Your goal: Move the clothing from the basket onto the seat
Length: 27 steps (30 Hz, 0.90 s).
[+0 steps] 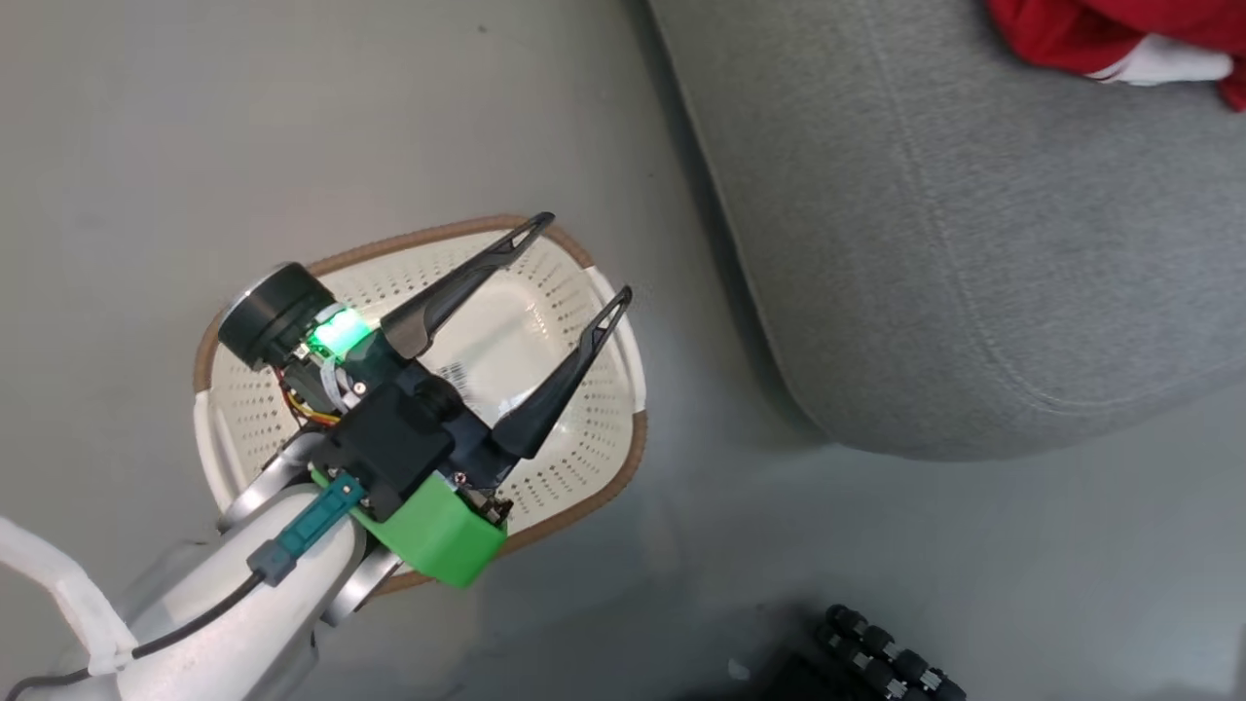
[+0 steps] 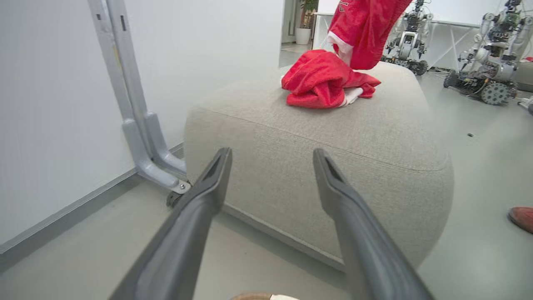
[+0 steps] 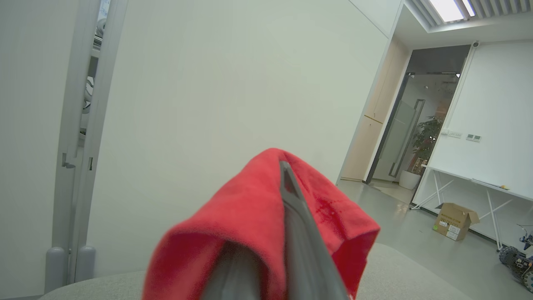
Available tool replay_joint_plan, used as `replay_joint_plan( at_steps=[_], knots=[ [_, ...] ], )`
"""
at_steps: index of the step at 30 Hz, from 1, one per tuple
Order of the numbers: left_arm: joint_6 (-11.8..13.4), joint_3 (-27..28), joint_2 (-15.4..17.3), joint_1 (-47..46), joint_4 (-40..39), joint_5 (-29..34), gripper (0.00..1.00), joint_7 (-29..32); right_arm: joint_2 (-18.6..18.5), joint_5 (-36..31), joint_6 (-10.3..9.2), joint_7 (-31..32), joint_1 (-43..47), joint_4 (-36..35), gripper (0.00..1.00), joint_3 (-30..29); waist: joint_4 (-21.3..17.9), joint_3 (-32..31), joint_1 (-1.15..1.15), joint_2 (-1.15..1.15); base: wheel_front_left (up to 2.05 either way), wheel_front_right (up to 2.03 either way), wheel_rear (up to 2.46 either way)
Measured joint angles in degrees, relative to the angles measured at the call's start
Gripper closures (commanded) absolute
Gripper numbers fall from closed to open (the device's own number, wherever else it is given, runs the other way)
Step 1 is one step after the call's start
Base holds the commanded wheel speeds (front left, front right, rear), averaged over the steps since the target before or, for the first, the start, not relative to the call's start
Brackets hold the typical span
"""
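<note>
Where right fingers (image 3: 296, 227) pinch it, clothing (image 3: 245, 216) — plush red, white-trimmed.

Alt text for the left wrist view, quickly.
The open left claw points at the grey seat, where a crumpled red garment lies; a second red garment hangs just above it. Several other robots stand behind.

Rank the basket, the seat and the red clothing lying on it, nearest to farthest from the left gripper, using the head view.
1. Basket, directly beneath the left gripper.
2. Seat, to the right.
3. Red clothing, upper right on the seat.
</note>
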Motion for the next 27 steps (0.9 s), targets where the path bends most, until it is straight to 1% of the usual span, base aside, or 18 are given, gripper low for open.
replay_joint_plan(
  at_steps=[4,7,8,9,10,12,15,20,22,24,27],
  knots=[
    [1.0,2.4,-0.2,0.5,-1.0,-0.5,0.0,-0.8,-0.3,-1.1,0.01,0.9,0.2,5.0,1.0,0.1,4.0,2.8,0.0,0.0,0.0,0.0,0.0],
    [1.5,3.8,-0.8,1.5,-0.5,-0.9,0.0,-0.9,1.7,-2.3,0.01,1.0,1.9,9.8,1.0,-0.6,7.1,4.6,0.0,0.0,0.0,0.0,0.0],
    [1.6,4.5,-1.4,1.7,-0.1,-1.0,0.0,-0.9,2.8,-2.7,0.01,1.0,3.0,11.6,0.82,-1.1,8.3,5.1,0.0,0.0,0.0,0.0,0.0],
    [1.7,5.3,-2.3,1.8,0.0,-1.1,0.0,-1.0,3.5,-3.1,0.01,1.0,4.3,13.1,0.71,-1.2,9.4,5.5,0.0,0.0,0.0,0.0,0.0],
    [1.6,6.1,-3.2,1.8,0.0,-1.3,0.0,-1.1,4.3,-3.8,0.02,0.7,5.6,14.3,0.0,-1.6,10.6,5.9,0.0,0.0,0.0,0.0,0.0],
    [1.0,7.0,-4.8,2.3,0.1,-1.2,0.0,-1.1,5.3,-4.2,0.03,-0.1,7.4,15.6,0.0,-3.4,12.6,6.2,0.0,0.0,0.0,0.0,0.0],
    [0.1,8.5,-6.9,4.7,1.1,-0.6,0.0,-1.1,6.9,-5.9,0.02,-0.7,11.6,14.9,0.0,-6.0,15.4,5.8,0.0,0.0,0.0,0.0,0.0],
    [-1.3,12.9,-10.2,9.8,2.7,-0.6,0.0,-1.2,13.3,-9.4,0.02,-0.8,22.6,4.6,0.0,-7.2,18.3,2.4,-0.01,0.0,0.0,0.0,0.0],
    [-1.9,14.9,-12.0,12.3,3.6,-1.3,0.0,-1.2,16.2,-11.0,0.02,-0.8,27.3,1.3,0.0,-6.3,19.0,0.6,-0.01,0.0,0.0,0.0,0.0],
    [-2.5,17.1,-13.7,15.3,4.6,-2.3,0.0,-1.2,19.5,-12.0,0.03,-0.8,31.5,-1.1,0.0,-5.2,19.7,-1.6,-0.01,0.0,0.0,0.0,0.0],
    [-2.8,20.2,-15.3,19.4,6.4,-1.7,0.0,-1.2,23.0,-12.9,0.02,-0.8,35.6,-3.4,0.0,-3.4,20.4,-5.2,-0.01,0.0,0.0,0.0,0.0]
  ],
)
